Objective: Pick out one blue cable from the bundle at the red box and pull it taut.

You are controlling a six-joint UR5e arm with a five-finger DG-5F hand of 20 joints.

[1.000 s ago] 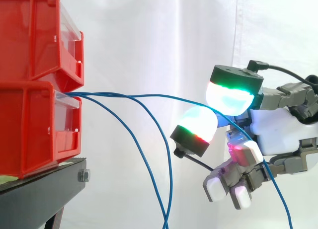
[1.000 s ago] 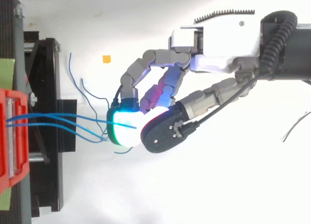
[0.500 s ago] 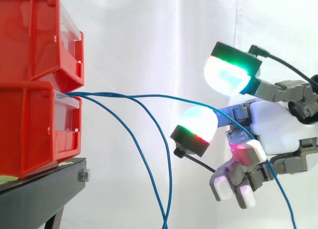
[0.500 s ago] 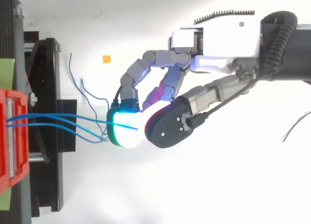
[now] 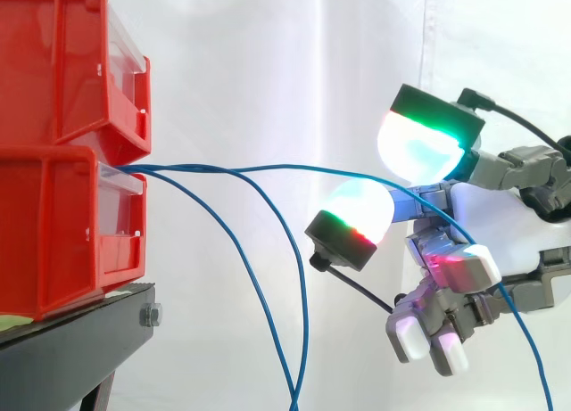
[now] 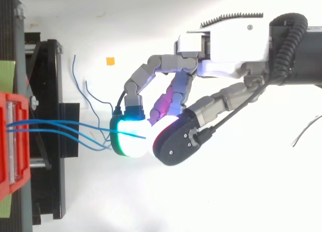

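Judging from the slack, we are early on: one blue cable [image 5: 312, 168] from the red box [image 5: 62, 224] passes between our hand's [image 5: 508, 222] parted fingers [image 5: 424, 148], unpinched and sagging; clamping and pulling taut remain.

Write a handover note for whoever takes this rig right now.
Hand: the robot hand is open; its two large pads stand apart, pinching nothing.
Things: one blue cable runs from the lower red box, passes between those pads and droops past the hand, slack. The other blue cables hang from the same box.
Done: one cable singled out, lined up between the pads.
Left: close on it, pull away from the box until taut.
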